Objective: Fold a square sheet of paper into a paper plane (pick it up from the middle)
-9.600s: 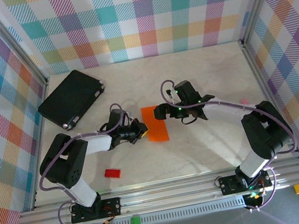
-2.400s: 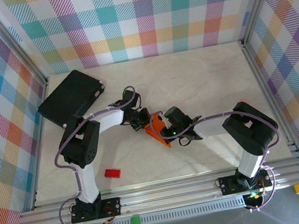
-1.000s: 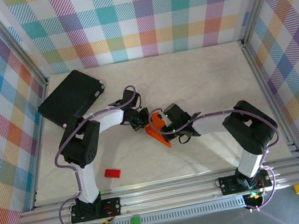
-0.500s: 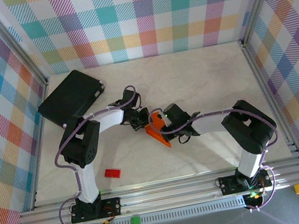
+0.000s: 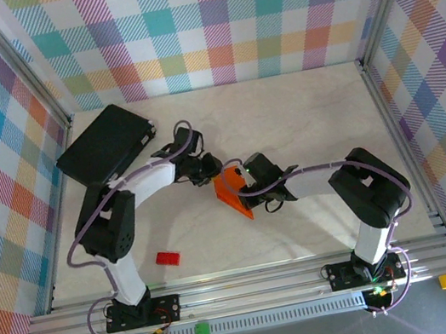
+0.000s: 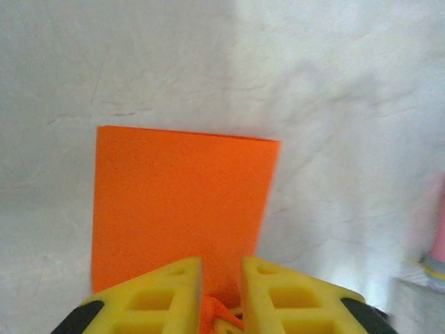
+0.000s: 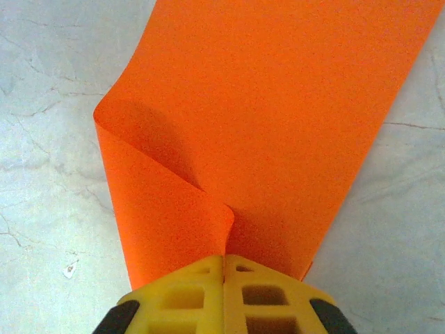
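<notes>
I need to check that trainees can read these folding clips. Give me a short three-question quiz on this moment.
1. True or false: the right claw is shut on the orange paper sheet.
2. Which lies nearest the left arm's base? A) small red block B) black flat case C) orange paper sheet
3. In the right wrist view, does the sheet lie flat?
Key: 1 true; 2 A; 3 no, one side curls over toward the claw.
</notes>
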{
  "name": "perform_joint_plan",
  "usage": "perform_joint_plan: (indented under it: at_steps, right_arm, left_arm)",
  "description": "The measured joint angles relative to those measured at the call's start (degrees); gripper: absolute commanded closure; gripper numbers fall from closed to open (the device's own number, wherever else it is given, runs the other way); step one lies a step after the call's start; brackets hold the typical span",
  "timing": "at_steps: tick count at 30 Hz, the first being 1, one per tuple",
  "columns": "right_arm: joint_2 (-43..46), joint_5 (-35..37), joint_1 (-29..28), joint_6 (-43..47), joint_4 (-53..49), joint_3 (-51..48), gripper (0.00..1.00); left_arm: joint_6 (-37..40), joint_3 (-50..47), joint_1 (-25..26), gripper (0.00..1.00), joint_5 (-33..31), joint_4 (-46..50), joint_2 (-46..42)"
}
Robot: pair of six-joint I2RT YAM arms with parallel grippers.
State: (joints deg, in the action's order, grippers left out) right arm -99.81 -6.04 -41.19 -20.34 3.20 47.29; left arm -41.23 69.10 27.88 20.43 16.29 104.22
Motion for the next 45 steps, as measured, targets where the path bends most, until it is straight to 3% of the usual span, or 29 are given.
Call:
perform_joint_plan:
  at_steps: [5, 12, 24, 45]
  right_arm:
    - [-0.17, -0.46, 0.28, -0.5, -0.7, 0.46, 1.0]
    - [-0.66, -1.09, 0.46, -0.66, -1.6, 1.27, 1.0]
    - [-1.38, -2.47, 0.96, -0.66, -1.57, 1.92, 1.0]
    - [-1.9, -2.84, 1.11, -0.66, -1.6, 2.45, 1.0]
  left_arm:
    - [-4.74, -7.34, -0.22, 0.8, 0.7, -6.54, -6.1]
    - [-10.43, -14.25, 0.59, 0.86, 3.76, -10.43, -6.34]
    - [-16.31, -15.26, 4.5, 0.94, 5.64, -17.49, -3.02]
    - [-17.75, -18.25, 5.05, 0.96, 5.49, -19.69, -1.73]
